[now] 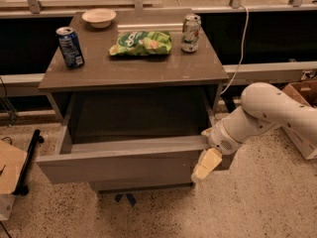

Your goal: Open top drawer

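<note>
The top drawer [119, 163] is a wide grey-brown drawer with a flat handleless front. It stands pulled far out of the cabinet, its box interior dark. My gripper [205, 163], on a white arm coming from the right, straddles the top edge of the drawer front at its right end with pale yellow fingers [207, 162] pointing down-left. The lower drawers are hidden behind the open drawer.
On the cabinet top [198, 71] stand a blue can [70, 46], a white bowl [99, 17], a green chip bag [141, 43] and a light green can [190, 32]. A cardboard box [303, 115] sits at right, another [11, 175] at left. Speckled floor lies in front.
</note>
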`<state>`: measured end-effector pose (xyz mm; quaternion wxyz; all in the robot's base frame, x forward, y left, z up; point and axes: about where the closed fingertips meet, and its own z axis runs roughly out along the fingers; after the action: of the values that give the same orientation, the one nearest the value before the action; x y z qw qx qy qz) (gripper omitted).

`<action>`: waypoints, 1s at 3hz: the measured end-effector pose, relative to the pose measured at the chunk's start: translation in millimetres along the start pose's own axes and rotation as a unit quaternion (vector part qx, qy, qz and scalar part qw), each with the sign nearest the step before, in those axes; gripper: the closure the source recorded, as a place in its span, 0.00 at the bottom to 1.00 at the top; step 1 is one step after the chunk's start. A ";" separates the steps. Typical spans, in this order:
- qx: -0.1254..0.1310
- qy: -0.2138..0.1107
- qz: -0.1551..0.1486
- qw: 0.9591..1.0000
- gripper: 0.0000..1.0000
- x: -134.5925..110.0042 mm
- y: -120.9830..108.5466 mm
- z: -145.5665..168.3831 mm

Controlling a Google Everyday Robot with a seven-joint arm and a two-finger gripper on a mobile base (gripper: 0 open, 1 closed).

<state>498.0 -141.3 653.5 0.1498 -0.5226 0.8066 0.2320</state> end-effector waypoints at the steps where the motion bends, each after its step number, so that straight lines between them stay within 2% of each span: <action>1: -0.008 -0.001 0.016 1.000 0.19 11.4 9.5 -3.6; 2: -0.008 -0.002 0.016 1.000 0.42 11.4 9.5 -3.6; 3: -0.015 -0.003 0.032 0.999 0.70 25.3 24.6 -11.9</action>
<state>465.2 -158.6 656.6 0.1369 -0.4983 0.8185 0.2508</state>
